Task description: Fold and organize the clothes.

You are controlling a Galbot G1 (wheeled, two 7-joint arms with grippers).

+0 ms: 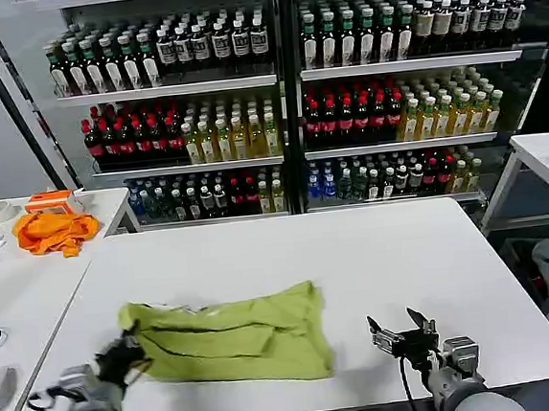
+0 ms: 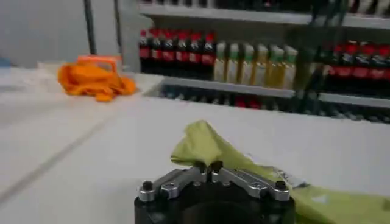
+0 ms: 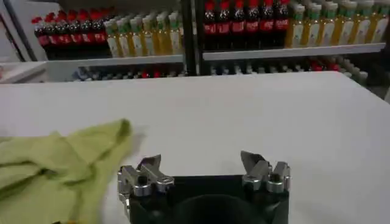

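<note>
Lying rumpled on the near half of the white bench (image 1: 356,256), the shirt (image 1: 238,336) is already doubled over lengthwise, a long lime band with one sleeve-end lumped up at its left. From where I stand, that left end is the business end. The left gripper (image 1: 124,356) is right on it, and in the left wrist view its fingers (image 2: 201,175) are drawn together with a peak of green cloth rising just past their tips, so it looks clamped on that corner of the shirt (image 2: 207,146).

The right gripper (image 1: 401,337) hovers just beside the shirt's right edge, touching nothing; its fingers (image 3: 149,167) stand wide apart over bare bench, the shirt (image 3: 61,164) off to one side.

I'd judge the step to be carrying the left end across for the next fold. To do it well, the pinch should take both layers, not just the top one, or the lower layer will lag and bunch. Lift only enough to clear the cloth beneath, travel straight along the band, and lay it down edge to edge. The free gripper would serve best pressing the right end so the whole shirt doesn't slide on that slick top. The orange cloth (image 1: 55,229) on the side table is well apart and no bother.
</note>
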